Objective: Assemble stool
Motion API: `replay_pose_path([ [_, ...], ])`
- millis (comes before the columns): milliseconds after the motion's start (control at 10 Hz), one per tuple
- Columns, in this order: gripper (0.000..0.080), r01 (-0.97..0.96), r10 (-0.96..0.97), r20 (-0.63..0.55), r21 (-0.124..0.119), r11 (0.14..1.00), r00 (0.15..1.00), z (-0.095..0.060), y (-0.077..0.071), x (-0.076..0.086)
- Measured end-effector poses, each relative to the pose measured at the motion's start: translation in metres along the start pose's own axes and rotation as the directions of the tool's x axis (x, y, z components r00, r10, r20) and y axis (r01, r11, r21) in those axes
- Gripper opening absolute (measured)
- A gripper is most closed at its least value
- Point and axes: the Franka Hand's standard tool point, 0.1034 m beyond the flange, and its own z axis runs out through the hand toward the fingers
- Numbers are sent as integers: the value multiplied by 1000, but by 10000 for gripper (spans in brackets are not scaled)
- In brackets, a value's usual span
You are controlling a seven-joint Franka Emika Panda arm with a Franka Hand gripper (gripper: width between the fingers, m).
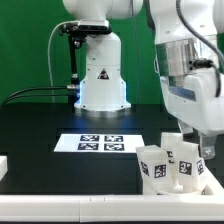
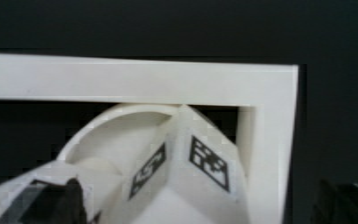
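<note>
A: Exterior view, lower right of the frame: I see the gripper [image 1: 203, 150] hanging low over a cluster of stool parts, white legs [image 1: 160, 166] bearing black-and-white tags, set on the black table [image 1: 40, 125] just inside the white border rail [image 1: 70, 205].

B: And the marker board [image 1: 100, 143]?

A: Flat at lower centre, apart from the cluster.

B: Jaw state?

A: Open; the wrist view is blurred. There a tagged leg [image 2: 202, 160] and the curved seat [image 2: 114, 145] fill the lower centre, seemingly between the dark fingers [image 2: 43, 200], with the rail beyond.
</note>
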Motion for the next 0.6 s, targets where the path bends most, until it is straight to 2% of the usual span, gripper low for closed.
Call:
replay_pose_path([
  [100,646,139,-139,15,-3,990,990,-7,-1,-2],
  [500,648,381,-381,6,-5,924,924,-5,0,1],
  [600,648,545,-544,41,-38,838,838,-8,1,0],
])
